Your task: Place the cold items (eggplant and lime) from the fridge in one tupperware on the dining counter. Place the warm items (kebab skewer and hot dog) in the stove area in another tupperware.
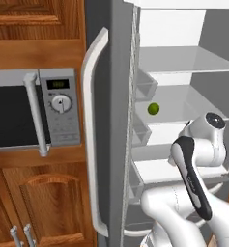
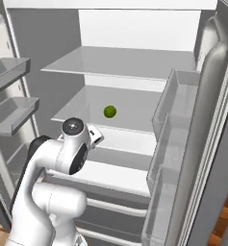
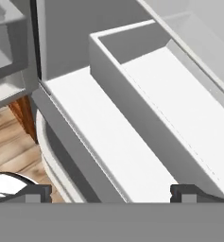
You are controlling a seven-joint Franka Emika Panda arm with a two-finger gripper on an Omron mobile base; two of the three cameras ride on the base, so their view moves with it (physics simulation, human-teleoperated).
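Observation:
The fridge (image 2: 134,29) stands open, white inside, with glass shelves. The lime (image 1: 153,108), a small yellow-green ball, rests alone on the middle glass shelf (image 2: 130,103); the right base view shows the lime (image 2: 109,112) just above my wrist. My gripper (image 3: 112,193) is open with nothing between its fingertips (image 3: 38,191). It points down at the fridge's lower white shelf (image 3: 99,137) and drawer (image 3: 179,104), below the lime's level. The eggplant, kebab skewer, hot dog, tupperware, dining counter and stove area are out of view.
A steel microwave (image 1: 34,111) sits in wood cabinets left of the fridge. The left fridge door (image 1: 111,120) with its curved handle (image 1: 89,140) is close on my left, and clear door bins (image 2: 175,125) stand on the right door. Wood floor (image 3: 9,146) lies below.

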